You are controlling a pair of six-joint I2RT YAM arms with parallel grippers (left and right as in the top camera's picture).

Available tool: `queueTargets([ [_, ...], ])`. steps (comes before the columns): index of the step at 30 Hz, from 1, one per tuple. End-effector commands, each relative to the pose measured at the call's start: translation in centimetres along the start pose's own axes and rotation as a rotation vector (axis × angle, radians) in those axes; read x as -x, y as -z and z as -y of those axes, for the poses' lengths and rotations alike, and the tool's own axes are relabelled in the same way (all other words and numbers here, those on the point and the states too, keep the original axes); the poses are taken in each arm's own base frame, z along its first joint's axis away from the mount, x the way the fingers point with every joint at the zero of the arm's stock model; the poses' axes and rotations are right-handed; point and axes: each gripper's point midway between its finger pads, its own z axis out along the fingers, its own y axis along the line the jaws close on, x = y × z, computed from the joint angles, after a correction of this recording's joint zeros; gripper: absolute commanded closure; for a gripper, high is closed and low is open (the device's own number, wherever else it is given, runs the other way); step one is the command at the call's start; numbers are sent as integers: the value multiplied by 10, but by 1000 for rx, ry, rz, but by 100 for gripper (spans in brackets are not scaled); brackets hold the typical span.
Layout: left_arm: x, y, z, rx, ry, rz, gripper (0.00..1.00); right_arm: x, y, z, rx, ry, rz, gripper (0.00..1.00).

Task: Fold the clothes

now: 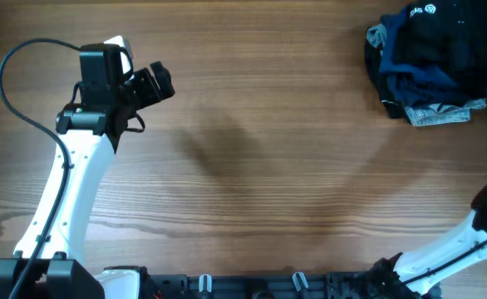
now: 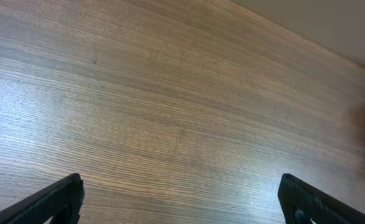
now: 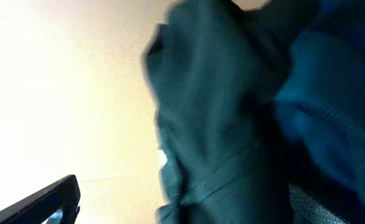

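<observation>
At top right, the clothes (image 1: 430, 58) are partly cut off.

White tubular left arm (image 1: 69, 183) with black joints, thin black cable (image 1: 15, 91) looping beside it, boxy black wrist block (image 1: 100, 71), black left hand (image 1: 154, 83) with dark ribbed fingers (image 2: 52, 202), white right arm (image 1: 447, 247) with black elbow, black base mounts (image 1: 27, 278)

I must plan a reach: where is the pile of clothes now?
Overhead, the pile of clothes lies at the table's far right corner, beyond the right arm.
</observation>
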Motion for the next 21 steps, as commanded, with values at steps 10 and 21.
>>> queueTargets([
  [10,7,-3,-1,2,-13,27,0,-25,93,23,-542,206,135,0],
  [21,8,-3,0,-1,-13,33,0,-239,103,-197,-53,1130,-138,1],
])
